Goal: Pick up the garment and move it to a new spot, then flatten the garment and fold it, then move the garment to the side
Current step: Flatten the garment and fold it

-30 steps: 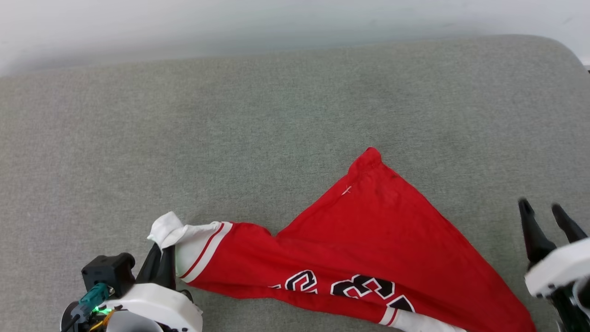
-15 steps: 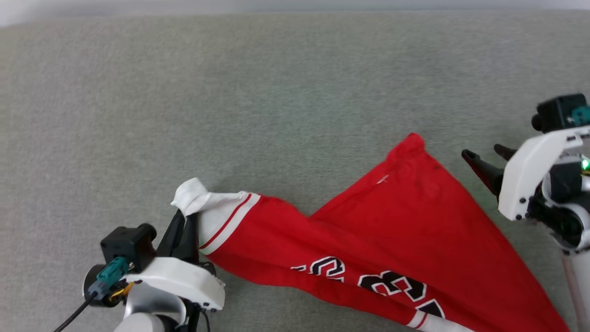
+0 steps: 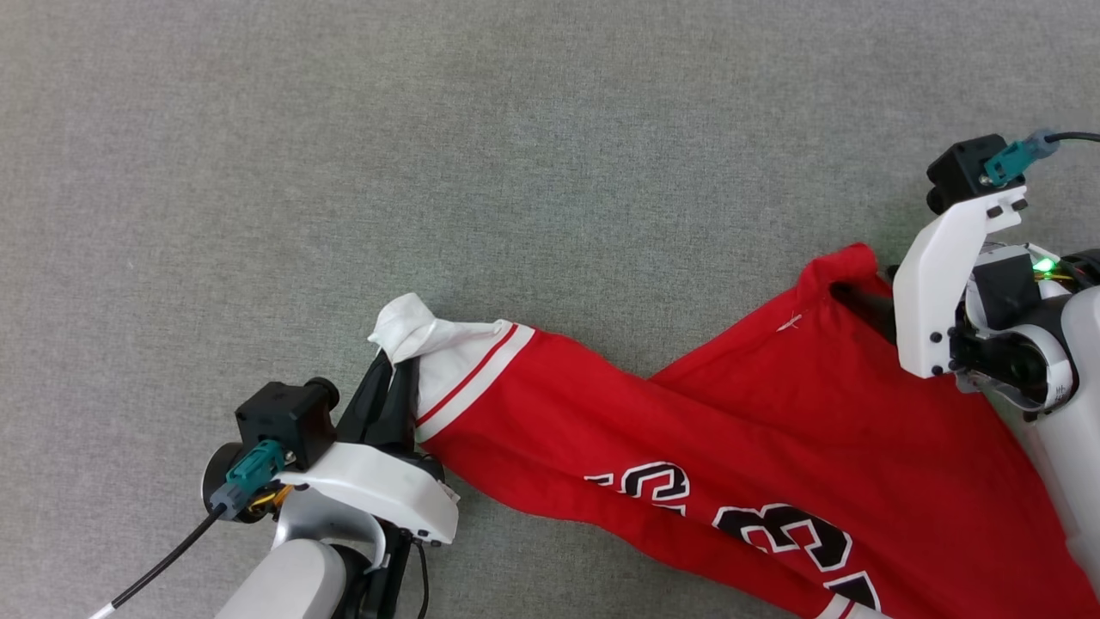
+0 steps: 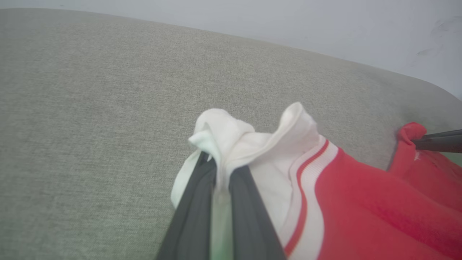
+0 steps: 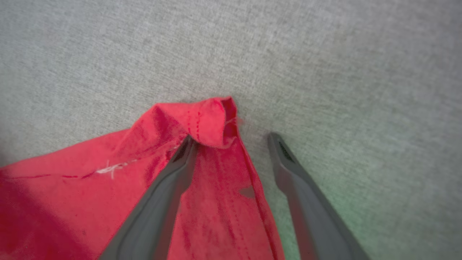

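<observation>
The garment (image 3: 739,430), red with dark white-outlined lettering, lies stretched across the grey cushion. Its white sleeve (image 3: 447,344) with red stripe trim is bunched at the left end. My left gripper (image 3: 391,387) is shut on that sleeve, and the white cloth (image 4: 249,144) bulges above the closed left gripper (image 4: 220,166). My right gripper (image 5: 231,139) is open and straddles the garment's far red hem corner (image 5: 209,119), one finger on the cloth and the other on bare cushion. In the head view the right gripper (image 3: 862,303) is mostly hidden behind its white wrist mount.
The grey fabric cushion (image 3: 516,172) spreads wide to the back and left. In the left wrist view its rounded far edge (image 4: 361,68) meets a pale wall (image 4: 325,25). The right gripper's dark fingers (image 4: 438,142) reach in at that view's right edge.
The head camera has tilted down, shifting the whole picture. My right gripper has come from the near right up to the garment's red hem corner. The left gripper has kept its hold on the sleeve.
</observation>
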